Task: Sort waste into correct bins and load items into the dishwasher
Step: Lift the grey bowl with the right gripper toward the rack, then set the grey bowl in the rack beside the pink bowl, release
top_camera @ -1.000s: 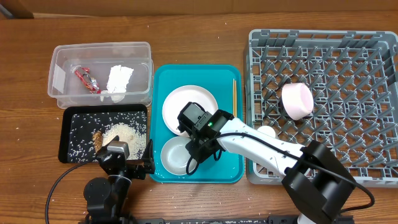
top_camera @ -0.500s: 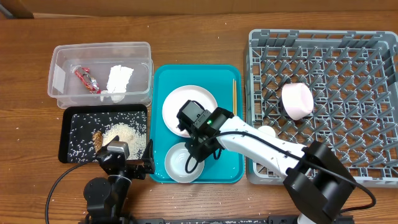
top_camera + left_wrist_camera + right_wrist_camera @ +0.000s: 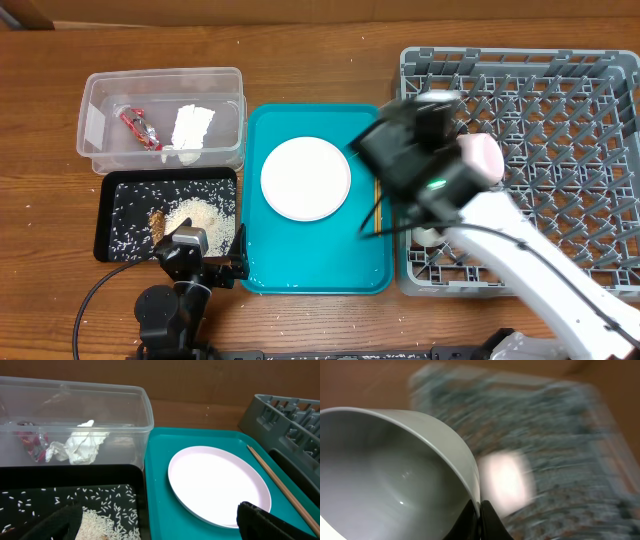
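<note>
My right gripper (image 3: 418,135) (image 3: 480,507) is shut on the rim of a whitish bowl (image 3: 395,475) and holds it in the air over the left part of the grey dish rack (image 3: 560,230) (image 3: 560,435); the view is motion-blurred. A second, pinkish bowl (image 3: 480,160) stands in the rack, and a small white cup (image 3: 430,236) sits by its left edge. The round plate (image 3: 306,178) (image 3: 217,485) lies on the teal tray (image 3: 300,265), with chopsticks (image 3: 280,485) along its right side. My left gripper (image 3: 200,262) (image 3: 160,525) is open and empty at the front.
The clear tub (image 3: 100,130) (image 3: 145,410) holds a white tissue (image 3: 192,127) (image 3: 80,447) and a red-and-silver wrapper (image 3: 137,127). The black tray (image 3: 110,215) in front of it holds rice (image 3: 195,218) (image 3: 100,520) and a brown scrap (image 3: 157,222).
My right gripper has lifted the bowl off the front of the teal tray and swung it right, over the rack. The left arm has not moved.
</note>
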Robot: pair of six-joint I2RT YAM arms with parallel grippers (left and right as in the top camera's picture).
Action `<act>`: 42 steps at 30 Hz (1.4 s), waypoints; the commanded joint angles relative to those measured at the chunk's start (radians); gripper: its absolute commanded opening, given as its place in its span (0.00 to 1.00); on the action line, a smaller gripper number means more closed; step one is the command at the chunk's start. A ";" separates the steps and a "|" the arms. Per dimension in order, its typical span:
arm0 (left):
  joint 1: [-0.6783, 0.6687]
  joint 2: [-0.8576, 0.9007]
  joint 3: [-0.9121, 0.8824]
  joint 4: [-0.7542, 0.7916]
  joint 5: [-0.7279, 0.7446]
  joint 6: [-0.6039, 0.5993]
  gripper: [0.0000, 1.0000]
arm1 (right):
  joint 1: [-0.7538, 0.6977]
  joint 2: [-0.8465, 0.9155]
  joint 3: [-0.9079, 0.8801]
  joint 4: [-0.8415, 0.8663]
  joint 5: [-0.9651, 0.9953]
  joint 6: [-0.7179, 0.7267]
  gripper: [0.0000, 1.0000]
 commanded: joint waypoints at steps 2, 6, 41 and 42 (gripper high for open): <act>-0.007 -0.011 -0.005 0.004 0.008 0.018 1.00 | -0.217 0.004 0.006 -0.010 0.291 0.106 0.04; -0.007 -0.011 -0.005 0.004 0.008 0.018 1.00 | -0.432 0.042 -0.027 0.010 0.232 0.102 0.04; -0.007 -0.011 -0.005 0.004 0.008 0.018 1.00 | -0.476 0.322 -0.166 -0.034 0.207 0.081 0.04; -0.007 -0.011 -0.005 0.004 0.008 0.018 1.00 | -0.462 0.320 -0.165 -0.035 0.208 0.081 0.10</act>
